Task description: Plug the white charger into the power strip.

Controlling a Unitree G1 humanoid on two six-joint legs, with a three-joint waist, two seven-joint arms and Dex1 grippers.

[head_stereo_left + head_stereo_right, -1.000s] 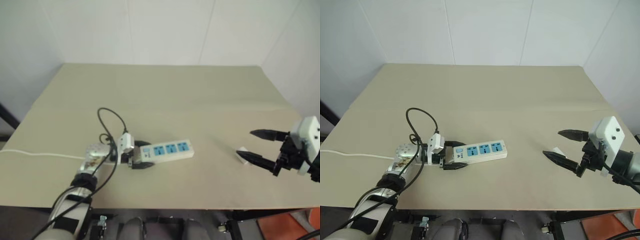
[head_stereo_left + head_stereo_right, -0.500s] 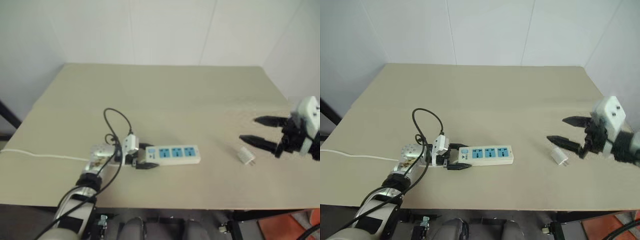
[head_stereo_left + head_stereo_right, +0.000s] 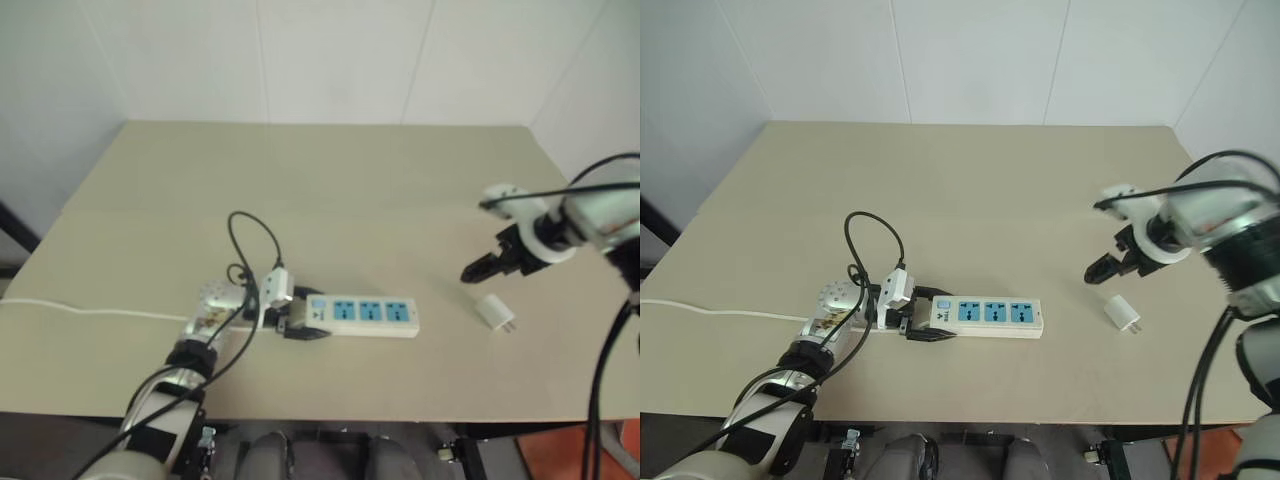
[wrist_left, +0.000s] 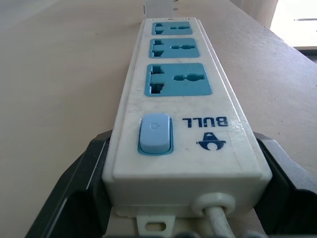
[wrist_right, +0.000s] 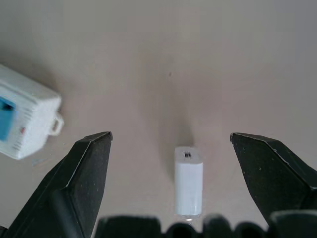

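White boxy power strip (image 3: 990,315) pinched by left fingers (image 4: 86,173), right fingers (image 5: 86,168) spread above cube charger (image 5: 188,179).

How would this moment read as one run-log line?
left pincer: gripping power strip end | right pincer: open above charger | charger: lying on table, unplugged

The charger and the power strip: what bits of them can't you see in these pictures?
- white charger: right wrist view, prong end cut off behind the gripper's base.
- power strip: left wrist view, cord cut off by the picture's edge, sides covered by the left gripper.
- cord: head views, runs off the picture's edge.
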